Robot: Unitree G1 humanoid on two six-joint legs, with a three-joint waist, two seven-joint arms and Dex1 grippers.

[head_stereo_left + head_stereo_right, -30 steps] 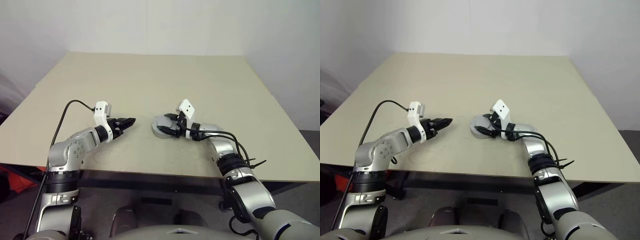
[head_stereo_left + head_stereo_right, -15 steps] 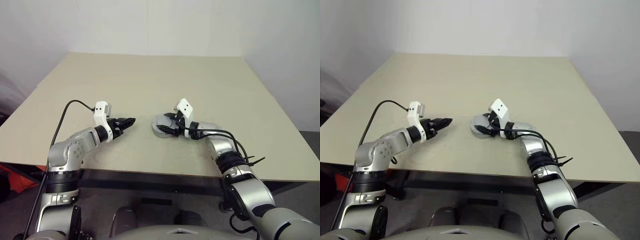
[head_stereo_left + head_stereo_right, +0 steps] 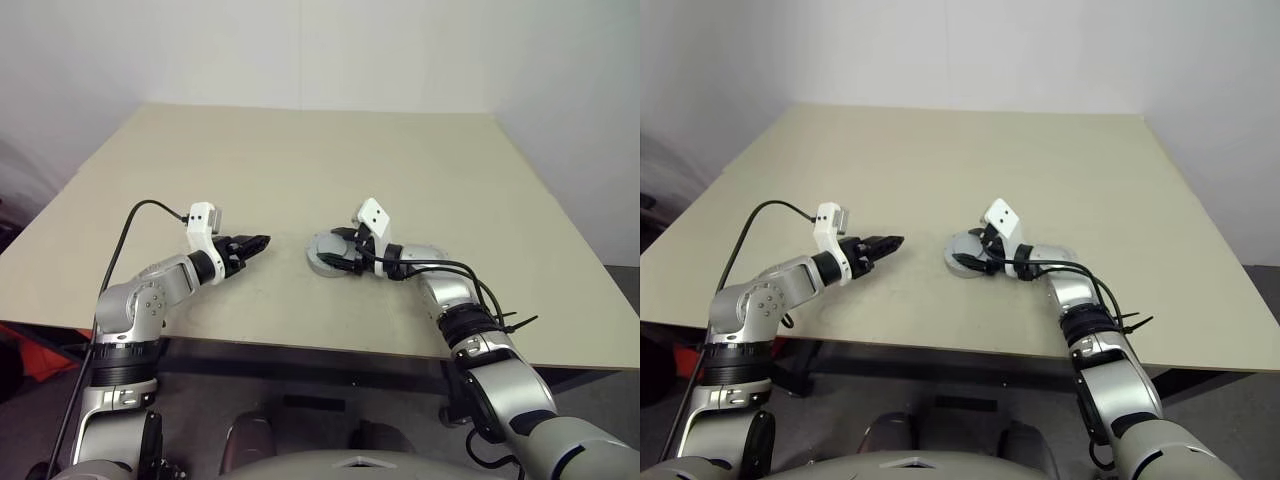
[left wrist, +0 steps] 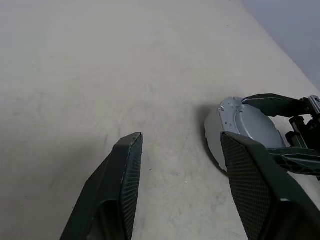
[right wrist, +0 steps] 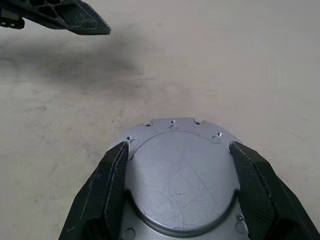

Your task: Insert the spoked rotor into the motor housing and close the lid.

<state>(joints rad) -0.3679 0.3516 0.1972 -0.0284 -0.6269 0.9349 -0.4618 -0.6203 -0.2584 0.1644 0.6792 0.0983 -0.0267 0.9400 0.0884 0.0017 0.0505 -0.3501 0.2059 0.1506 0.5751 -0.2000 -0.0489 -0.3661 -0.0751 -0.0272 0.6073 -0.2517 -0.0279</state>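
Motor housing (image 5: 182,180) sat flat on the beige table (image 3: 300,170), seen from the right wrist as one round grey metal body with a smooth raised centre and small screw holes around its rim. Whether that grey face was the lid or the housing's own back could not be told, and no windings or spoked wheel could be made out.

The right arm reached in from the right with its forearm low over the table and its wrist bent toward the left, the right gripper (image 5: 179,150) pointing slightly downward. Its two black fingers (image 5: 117,170) stood wide apart, one on each side of the housing, so that the grey body lay between them. They were close against its rim, but actual contact could not be confirmed.

The left arm was bent at the elbow, the forearm angled forward and to the right, with the left gripper (image 4: 182,137) tilted a little downward over bare table. Its fingers (image 4: 127,165) were apart with nothing between them. The housing lay beyond the tip of one left finger and off to that side, near but clearly apart from it. One left fingertip showed in the right wrist view, beyond the housing and well apart from it.

By count: one housing, two grippers, four fingers.
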